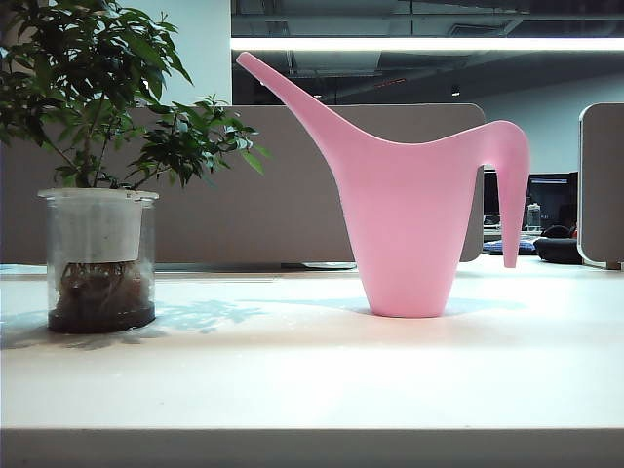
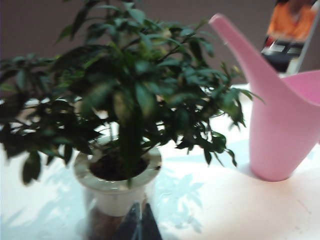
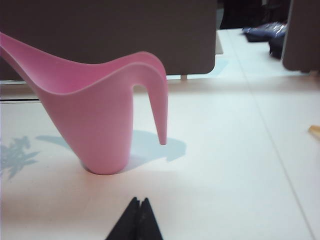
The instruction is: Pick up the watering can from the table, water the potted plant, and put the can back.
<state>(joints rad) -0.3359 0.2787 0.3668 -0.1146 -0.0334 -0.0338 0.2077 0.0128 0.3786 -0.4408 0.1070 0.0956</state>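
Observation:
The pink watering can stands upright on the white table, right of centre, spout pointing up and left, handle drooping on the right. It also shows in both wrist views. The potted plant, bushy green leaves in a clear jar, stands at the left. My left gripper is shut and empty, close in front of the jar. My right gripper is shut and empty, a short way in front of the can. Neither gripper shows in the exterior view.
Grey partition panels stand behind the table's far edge. Dark objects lie on a desk beyond at the right. A small tan item lies at the right side of the table.

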